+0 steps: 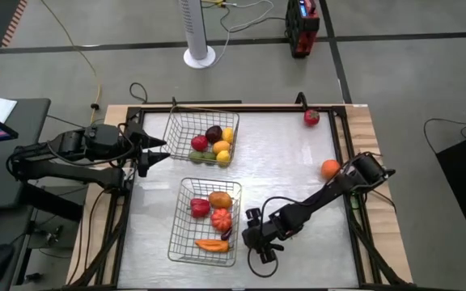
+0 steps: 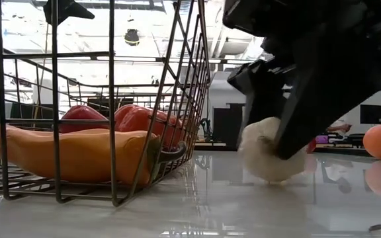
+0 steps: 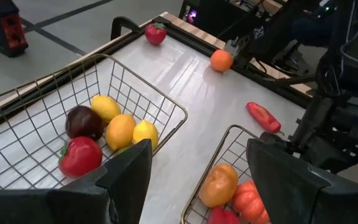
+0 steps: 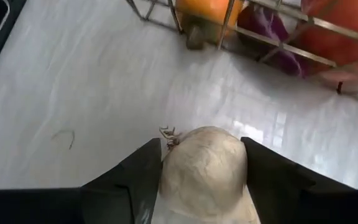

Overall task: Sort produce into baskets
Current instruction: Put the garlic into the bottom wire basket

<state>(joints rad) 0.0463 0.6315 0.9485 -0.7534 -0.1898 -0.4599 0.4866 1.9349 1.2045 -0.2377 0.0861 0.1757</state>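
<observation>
High view. You see two wire baskets on the table: the far basket (image 1: pixel 201 137) holds five or so pieces, among them a dark plum (image 1: pixel 213 133) and lemons; the near basket (image 1: pixel 205 221) holds four or so, with an orange pepper (image 1: pixel 211 245) lying along its near wall, long axis across the table. Two pieces lie loose on the right side: a red fruit (image 1: pixel 311 118) at the far corner and an orange (image 1: pixel 330 168) near the right edge. The left gripper (image 1: pixel 154 149) waits beside the far basket, fingers spread. The right gripper (image 1: pixel 254 236) sits low just beside the near basket's right wall.

Low view. You see the right gripper's dark fingers (image 2: pixel 309 99) clamped on one white garlic bulb (image 2: pixel 264 151), which touches or nearly touches the tabletop, just beside the near basket (image 2: pixel 111 99).

Left wrist view. You see both baskets, the left gripper's fingers (image 3: pixel 129 174) apart and empty, and a third loose piece, a long red pepper (image 3: pixel 263 117), on the table by the near basket, long axis slanting away from it.

Right wrist view. You see the garlic (image 4: pixel 204 171) filling the gap between the two fingers (image 4: pixel 135 171), both touching its sides, stem tuft toward the basket.
</observation>
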